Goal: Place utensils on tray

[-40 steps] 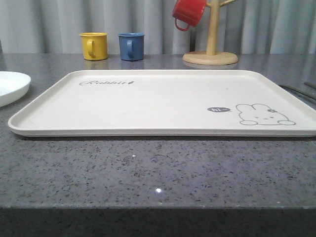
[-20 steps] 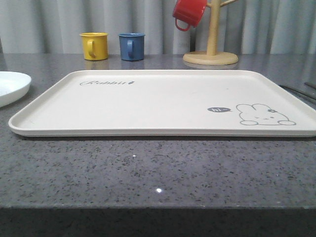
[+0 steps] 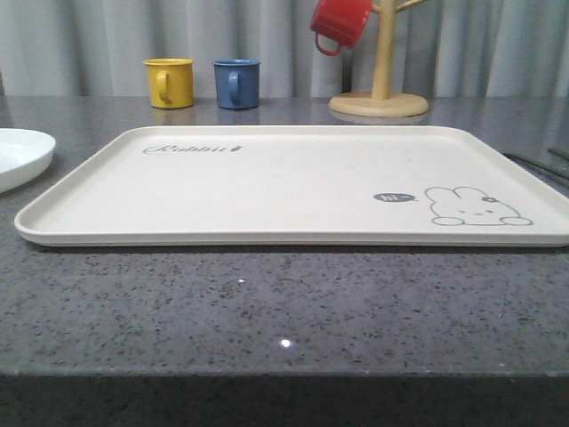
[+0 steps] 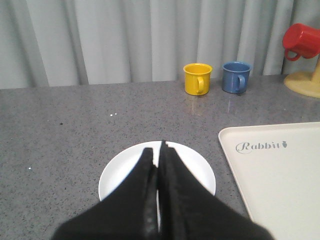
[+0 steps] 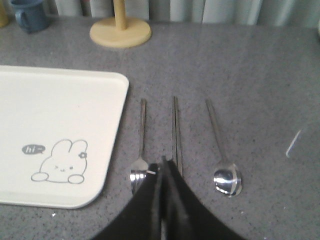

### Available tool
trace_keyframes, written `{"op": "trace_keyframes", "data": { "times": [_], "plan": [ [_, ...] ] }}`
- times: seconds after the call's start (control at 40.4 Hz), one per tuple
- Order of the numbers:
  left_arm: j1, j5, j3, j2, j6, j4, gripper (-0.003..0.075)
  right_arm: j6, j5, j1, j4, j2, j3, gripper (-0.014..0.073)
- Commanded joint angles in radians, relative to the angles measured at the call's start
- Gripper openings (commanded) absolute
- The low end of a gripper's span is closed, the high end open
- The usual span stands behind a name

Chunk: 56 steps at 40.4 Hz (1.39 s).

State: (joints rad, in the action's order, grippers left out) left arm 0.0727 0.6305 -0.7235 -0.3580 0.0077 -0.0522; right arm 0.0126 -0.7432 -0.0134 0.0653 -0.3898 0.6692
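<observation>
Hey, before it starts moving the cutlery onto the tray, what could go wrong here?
The fork, chopsticks and spoon lie flat and close together on the counter, so a grab at one might nudge its neighbour. The thin chopsticks may slip or split apart when pinched. The right tool is shut and must open first. The tray has a raised rim a low carry could clip.

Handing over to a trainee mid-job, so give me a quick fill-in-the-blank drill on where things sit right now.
1. The three utensils lie on the ____, beside the tray.
2. The chopsticks lie between the fork and the ____.
3. The left claw hangs over the round white ____.
4. The red mug hangs on the wooden ____.

Missing words: table; spoon; plate; stand
</observation>
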Motion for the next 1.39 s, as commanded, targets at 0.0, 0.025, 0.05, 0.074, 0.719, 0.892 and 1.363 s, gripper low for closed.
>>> {"op": "trace_keyframes", "data": {
  "times": [0.0, 0.025, 0.05, 0.074, 0.719, 0.892, 1.363],
  "plan": [
    [0.002, -0.069, -0.029, -0.033, -0.008, 0.000, -0.0020, 0.005, 0.057, -0.004, 0.000, -0.045, 0.009, -0.0067],
    [0.002, -0.069, -0.029, -0.038, -0.008, 0.000, -0.0020, 0.005, 0.057, -0.004, 0.000, -0.049, 0.004, -0.0067],
    [0.002, -0.069, -0.029, -0.040, -0.008, 0.000, -0.0020, 0.005, 0.057, -0.004, 0.000, -0.053, 0.001, -0.0067],
    [0.002, -0.069, -0.029, -0.043, -0.008, 0.000, -0.0020, 0.005, 0.060, -0.004, 0.000, -0.059, -0.003, -0.0067],
    [0.002, 0.032, -0.004, -0.110, -0.008, -0.007, 0.0512, 0.005, 0.043, -0.004, -0.004, -0.079, -0.010, 0.0530],
    [0.002, 0.179, -0.084, -0.236, -0.008, -0.020, 0.0512, 0.005, 0.043, -0.004, -0.004, -0.079, -0.010, 0.0530],
    [-0.111, 0.249, -0.278, -0.686, -0.008, -0.064, 0.0511, 0.005, 0.043, -0.004, -0.004, -0.079, -0.010, 0.0530]
  ]
}}
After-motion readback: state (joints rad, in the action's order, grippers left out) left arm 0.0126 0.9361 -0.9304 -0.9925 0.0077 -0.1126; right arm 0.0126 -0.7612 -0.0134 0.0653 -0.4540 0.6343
